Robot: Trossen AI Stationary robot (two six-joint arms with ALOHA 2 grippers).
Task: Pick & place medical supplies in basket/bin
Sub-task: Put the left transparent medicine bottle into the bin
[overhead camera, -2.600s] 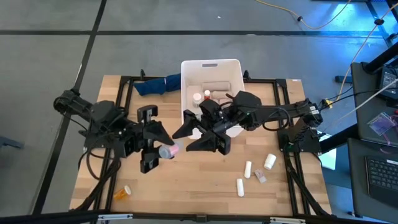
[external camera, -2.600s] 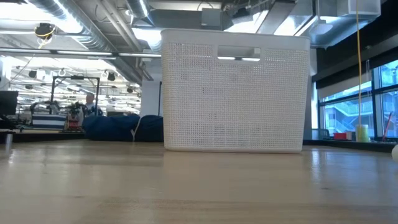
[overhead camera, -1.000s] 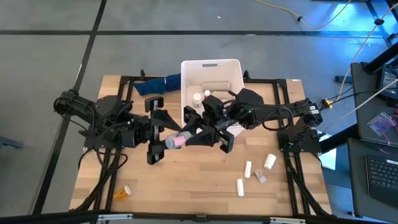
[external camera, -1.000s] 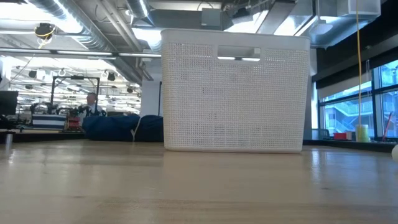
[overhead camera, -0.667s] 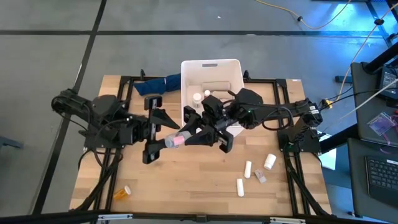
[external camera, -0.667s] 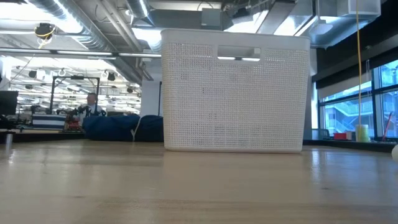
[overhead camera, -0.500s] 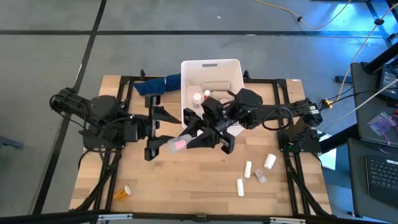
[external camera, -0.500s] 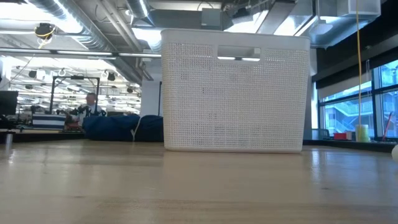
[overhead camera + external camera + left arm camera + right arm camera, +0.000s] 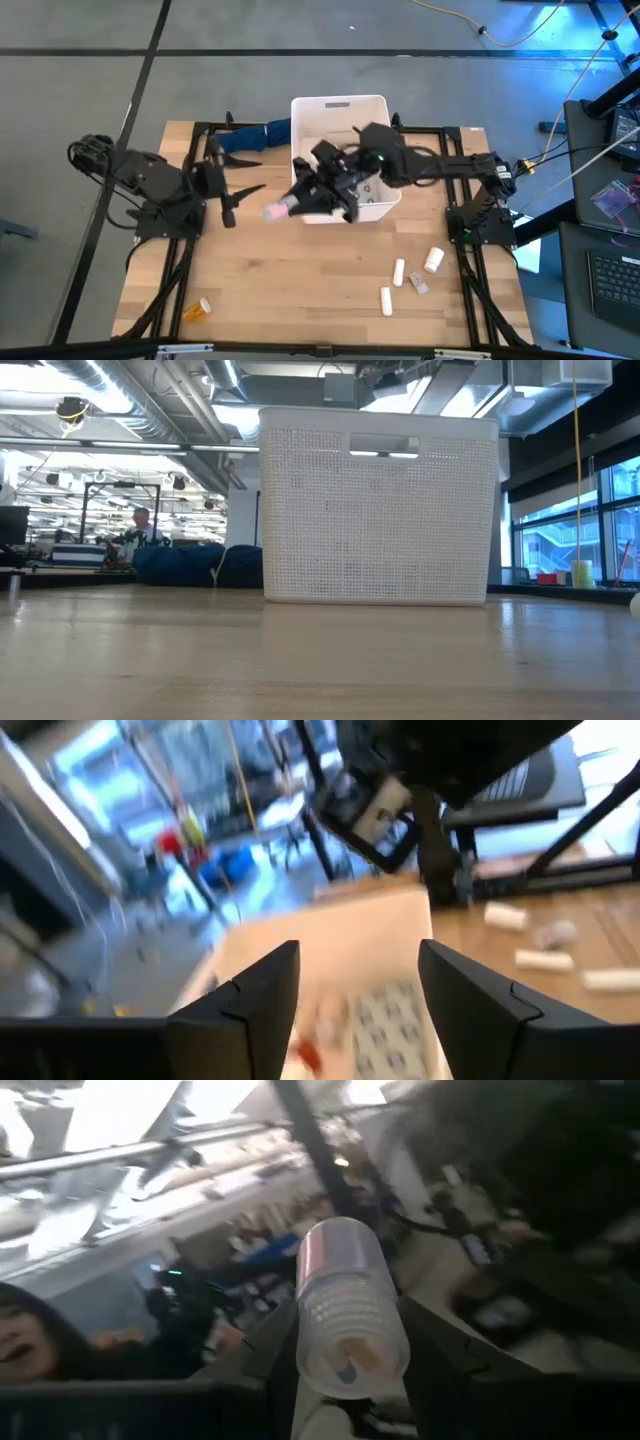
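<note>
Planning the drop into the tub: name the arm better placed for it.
Right. The right gripper grips the clear pink-capped bottle at the white tub; the left gripper is open, empty.

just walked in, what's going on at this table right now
The right gripper is shut on a clear pink-capped pill bottle, held beside the large white rectangular plastic tub. The left gripper is open and empty, near the table's left side. A few white supplies and an orange bottle lie on the wooden table.

No readable text, label, brand or number anywhere — nothing legible.
</note>
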